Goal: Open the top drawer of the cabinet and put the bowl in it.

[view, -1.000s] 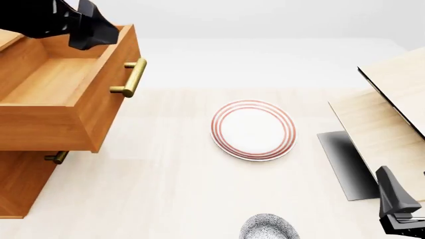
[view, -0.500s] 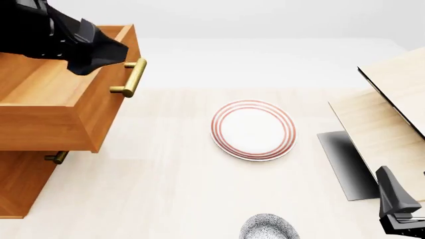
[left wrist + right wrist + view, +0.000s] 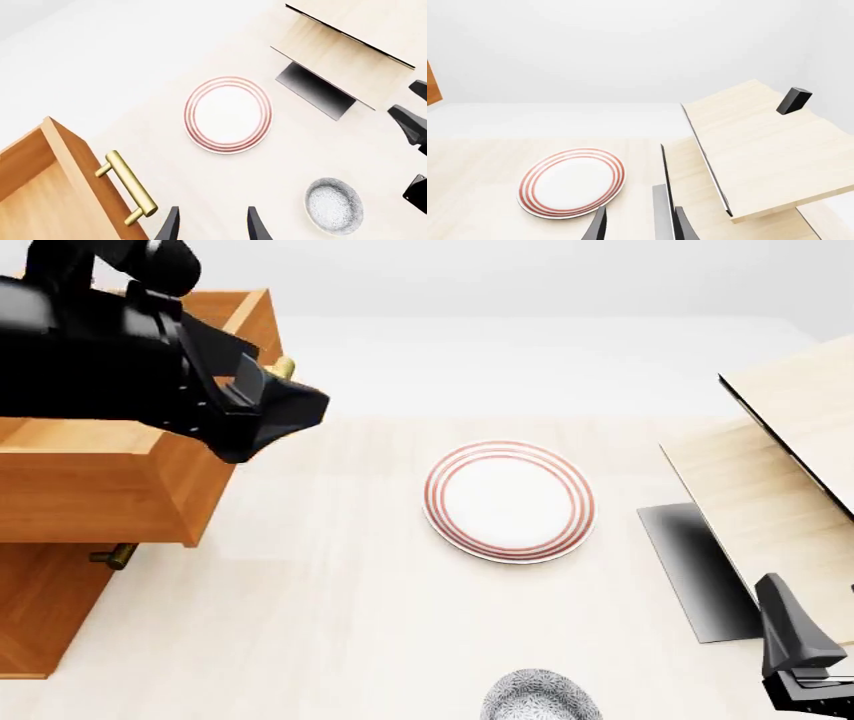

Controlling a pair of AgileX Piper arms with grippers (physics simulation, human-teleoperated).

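The cabinet stands at the left with its top drawer pulled out; the wood inside shows in the left wrist view. My left gripper hangs open and empty just past the drawer's front, covering most of the brass handle. Its fingertips stand apart over bare table. The speckled bowl sits upright at the near table edge, also in the left wrist view. My right gripper is open and empty at the near right, to the right of the bowl.
A white plate with red rings lies mid-table, seen too by the left wrist and the right wrist. Pale wood panels with a dark gap beneath fill the right side. A lower drawer's handle sticks out below.
My left arm has swung from above the drawer's interior out over its front edge and handle, rightward toward the table's middle. The right arm, bowl and plate have not moved.
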